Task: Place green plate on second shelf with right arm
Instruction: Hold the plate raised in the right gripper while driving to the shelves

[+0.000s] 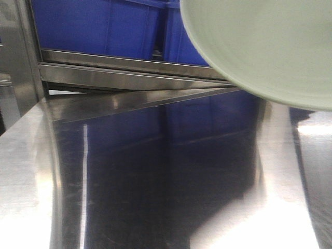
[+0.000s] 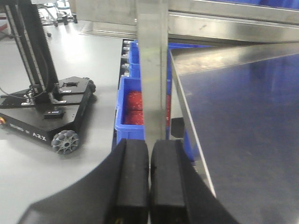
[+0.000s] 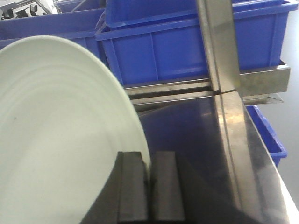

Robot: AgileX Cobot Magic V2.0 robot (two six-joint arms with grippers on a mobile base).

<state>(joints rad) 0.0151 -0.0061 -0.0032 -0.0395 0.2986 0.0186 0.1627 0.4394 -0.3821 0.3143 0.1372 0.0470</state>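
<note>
Green plate (image 3: pixel 60 140) up in the air over the steel shelf (image 1: pixel 155 171), rim pinched by the right gripper (image 3: pixel 150 186)

Glossy, stiff and breakable, so that thin edge grip looks slippy and it'd probably swing if jolted. Left gripper (image 2: pixel 149 186) sits clamped on nothing by the shelf's left edge. Both views crop the plate, so its far rim and which shelf level this is can't be made out.

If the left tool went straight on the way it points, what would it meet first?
Probably the upright steel post dead ahead of the left tool. Depth is unclear, but a blue bin sits behind it.
</note>
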